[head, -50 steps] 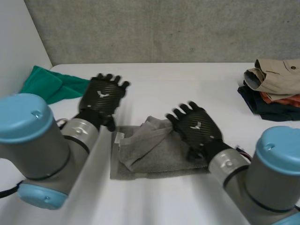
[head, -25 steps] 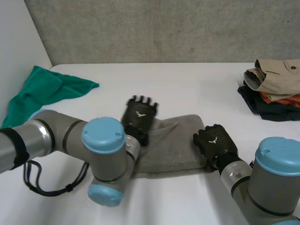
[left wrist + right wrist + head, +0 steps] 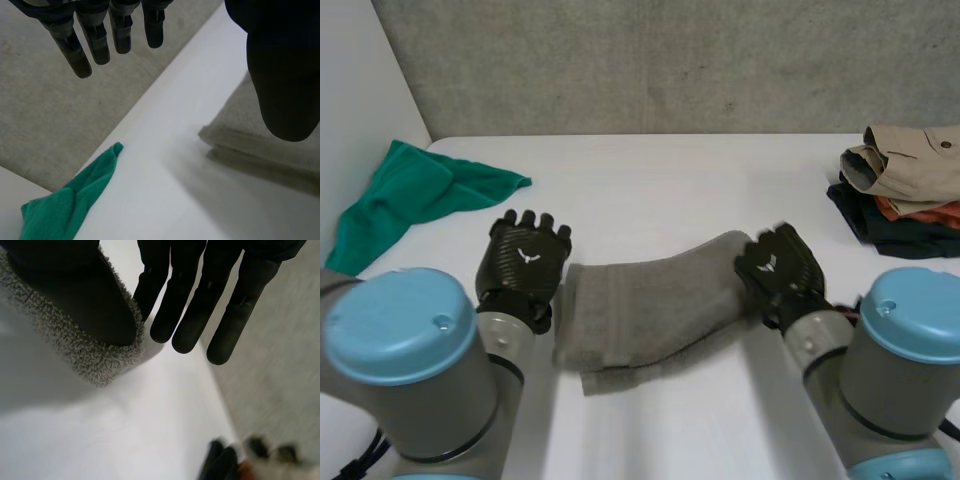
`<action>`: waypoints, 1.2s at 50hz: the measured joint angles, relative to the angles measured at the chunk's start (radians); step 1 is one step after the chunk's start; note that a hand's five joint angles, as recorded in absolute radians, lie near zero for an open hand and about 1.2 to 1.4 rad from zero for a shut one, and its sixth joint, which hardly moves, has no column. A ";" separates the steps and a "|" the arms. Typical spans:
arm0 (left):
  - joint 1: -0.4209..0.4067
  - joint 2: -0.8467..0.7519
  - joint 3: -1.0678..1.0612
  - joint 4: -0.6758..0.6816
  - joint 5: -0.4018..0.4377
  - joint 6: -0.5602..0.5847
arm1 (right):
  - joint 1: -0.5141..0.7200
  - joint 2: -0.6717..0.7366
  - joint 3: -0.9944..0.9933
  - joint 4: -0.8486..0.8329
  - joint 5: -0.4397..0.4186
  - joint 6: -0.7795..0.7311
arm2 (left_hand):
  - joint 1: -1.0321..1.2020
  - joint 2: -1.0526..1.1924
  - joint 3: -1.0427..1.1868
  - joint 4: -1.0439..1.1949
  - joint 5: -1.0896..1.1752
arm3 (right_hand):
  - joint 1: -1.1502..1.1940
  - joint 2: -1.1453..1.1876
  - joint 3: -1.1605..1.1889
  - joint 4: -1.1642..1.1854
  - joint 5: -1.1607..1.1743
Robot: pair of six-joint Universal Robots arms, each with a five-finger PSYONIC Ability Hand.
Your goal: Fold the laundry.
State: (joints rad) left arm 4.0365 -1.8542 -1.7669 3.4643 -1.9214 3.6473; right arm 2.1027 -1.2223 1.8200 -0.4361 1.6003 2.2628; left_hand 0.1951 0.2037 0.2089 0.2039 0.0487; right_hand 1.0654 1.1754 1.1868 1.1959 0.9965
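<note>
Grey towel (image 3: 650,305) (image 3: 270,145) (image 3: 85,352): folded, lying slantwise on the white table (image 3: 650,190) near its front, between both hands. Right hand (image 3: 778,270) (image 3: 190,300): at the towel's right corner, thumb pinching the pile against straight fingers. Left hand (image 3: 525,262) (image 3: 282,75): just beside the towel's left end, fingers straight and apart, holding nothing. Green cloth (image 3: 415,190) (image 3: 70,205): crumpled, far left. Stack of folded clothes (image 3: 905,190): far right.

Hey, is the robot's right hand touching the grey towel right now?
Touching. In the right wrist view, the thumb of the right hand presses on a corner of the grey towel, pinching it against the straight fingers.
</note>
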 measured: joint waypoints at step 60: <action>-0.003 -0.295 0.219 -0.152 0.050 -0.191 | 0.093 0.321 -0.497 0.423 -0.196 0.865 | 0.056 0.051 0.044 0.052 0.036 | -0.834 -0.961 -0.973 -0.983 -0.949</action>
State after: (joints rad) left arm 4.0335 -2.1490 -1.5481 3.3121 -1.8715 3.4563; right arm 2.1952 -0.9012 1.3228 -0.0128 1.4046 3.1282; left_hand 0.2512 0.2544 0.2527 0.2564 0.0843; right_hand 0.2310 0.2149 0.2133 0.2131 0.0476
